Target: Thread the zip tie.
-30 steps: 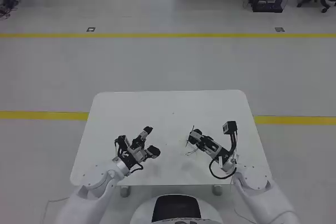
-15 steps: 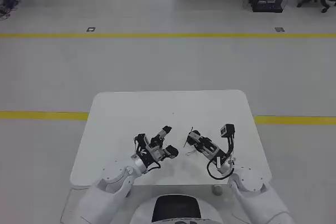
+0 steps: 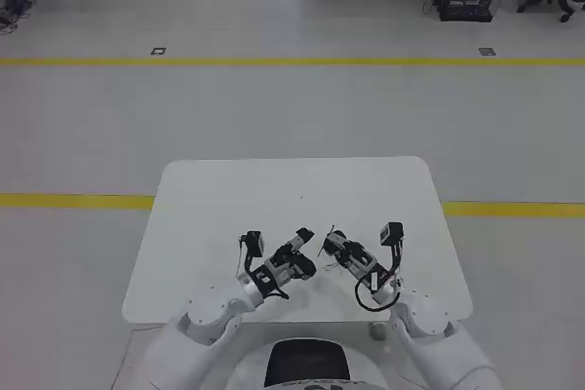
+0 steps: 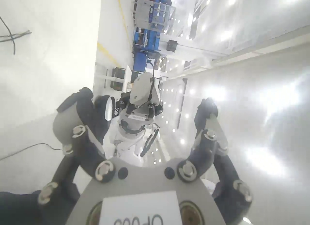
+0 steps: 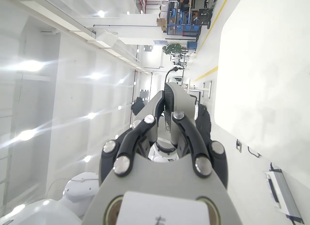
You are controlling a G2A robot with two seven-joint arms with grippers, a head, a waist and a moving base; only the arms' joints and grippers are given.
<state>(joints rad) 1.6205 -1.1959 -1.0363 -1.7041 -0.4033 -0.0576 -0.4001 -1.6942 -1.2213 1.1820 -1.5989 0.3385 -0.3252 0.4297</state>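
Note:
The zip tie [image 3: 323, 246] is a thin black strip standing up out of my right gripper [image 3: 332, 242], above the near middle of the white table [image 3: 292, 185]. In the right wrist view the right gripper [image 5: 166, 100] is shut, with a dark strand of the zip tie [image 5: 167, 117] pinched between its pads. My left gripper [image 3: 299, 255] hovers just to the left of it, open, its tips pointing at the tie. In the left wrist view the left gripper [image 4: 145, 104] has spread fingers [image 4: 82, 101] that frame the right gripper [image 4: 141, 104] head on, a short way off.
Both arms hang over the table's near half; the far half is bare white surface. A yellow floor line [image 3: 58, 201] runs behind the table. The table's rounded edge [image 5: 221, 41] runs beside the right gripper in its wrist view.
My left gripper has swung right, closing most of the gap to the right gripper. The right gripper with the zip tie has edged a little left.

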